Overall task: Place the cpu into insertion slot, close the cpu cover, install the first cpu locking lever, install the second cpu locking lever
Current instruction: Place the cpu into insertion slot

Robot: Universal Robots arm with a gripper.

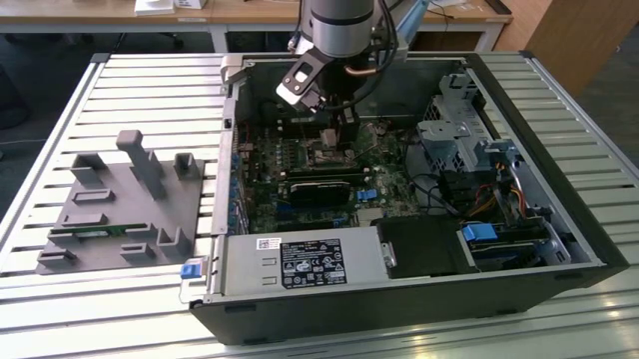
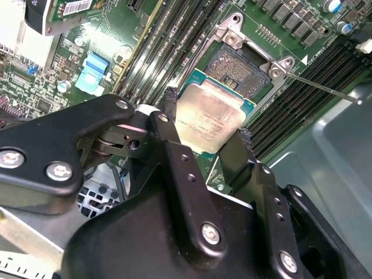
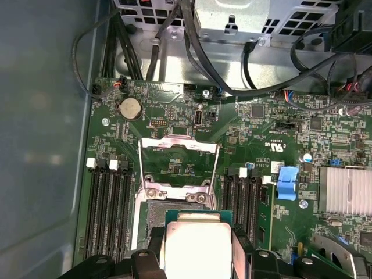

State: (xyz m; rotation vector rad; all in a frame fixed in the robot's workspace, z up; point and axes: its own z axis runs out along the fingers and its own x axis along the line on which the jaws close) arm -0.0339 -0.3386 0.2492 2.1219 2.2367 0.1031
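Note:
My gripper (image 2: 207,118) is shut on the cpu (image 2: 210,118), a pale tan-silver square chip clamped by its edges between two black fingers (image 2: 172,135). The chip hangs just above and slightly off the insertion slot (image 2: 239,64), a black-framed socket with a dark centre on the green board. In the first wrist view the cpu (image 3: 197,244) sits over the near edge of the insertion slot (image 3: 174,210). Beyond it, the silvery cpu cover (image 3: 179,144) stands flipped open. A thin locking lever (image 2: 323,88) sticks out sideways, unlatched. In the exterior view the gripper (image 1: 331,139) reaches down inside the computer case.
Long black memory slots (image 2: 168,46) flank the socket on both sides. A finned heat sink (image 3: 349,189) and a blue clip (image 3: 287,181) lie nearby, with black cables (image 3: 192,35) beyond the board. A power supply (image 1: 299,262) and drive cage (image 1: 459,127) crowd the case. A grey fixture (image 1: 120,202) lies outside on the exterior view's left.

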